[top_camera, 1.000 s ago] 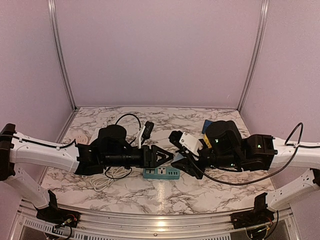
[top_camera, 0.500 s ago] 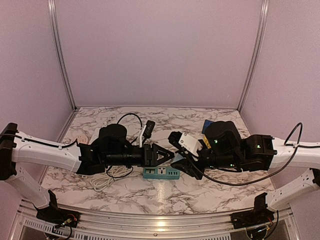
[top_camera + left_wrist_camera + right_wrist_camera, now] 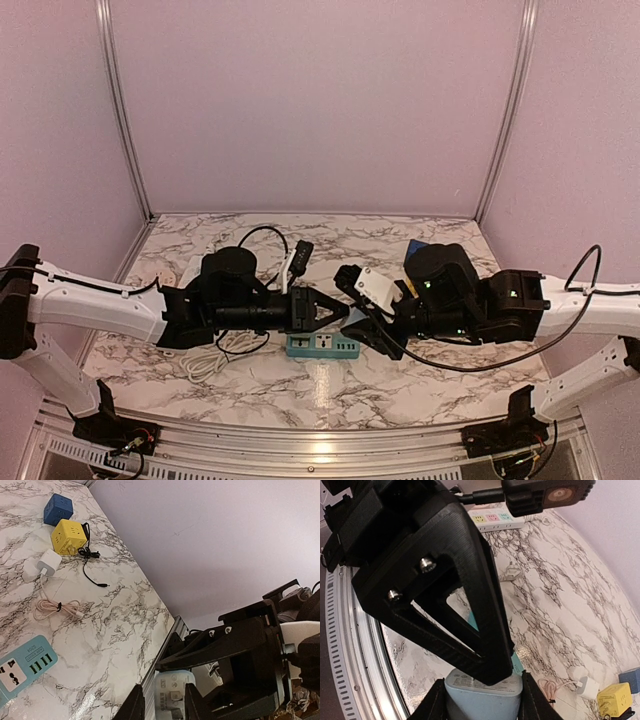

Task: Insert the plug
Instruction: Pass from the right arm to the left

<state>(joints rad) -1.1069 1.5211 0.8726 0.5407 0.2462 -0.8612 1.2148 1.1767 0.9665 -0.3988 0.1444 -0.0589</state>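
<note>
A light-blue plug [image 3: 482, 702] sits clamped between the fingers of my right gripper [image 3: 482, 690], held in the air over the table's middle. Its pronged face [image 3: 172, 695] points at my left gripper [image 3: 165, 690]. That gripper's fingers flank the plug closely. One finger [image 3: 192, 700] touches it, and a thin gap shows beside the other. In the top view, left gripper [image 3: 343, 313] and right gripper [image 3: 358, 325] meet tip to tip. Just below them lies the teal power strip [image 3: 322, 346], also seen as the strip [image 3: 25, 667], sockets up.
A yellow cube socket [image 3: 69, 536], a blue cube socket [image 3: 57, 508], a white charger [image 3: 47, 562] with a coiled pink cable and a thin black cable [image 3: 90, 565] lie at the back right. A white power strip [image 3: 492, 520] and a loose white cord [image 3: 205, 360] lie left.
My left gripper has slid right onto the plug and its jaws have narrowed around it. The right arm has barely moved and keeps its grip.
</note>
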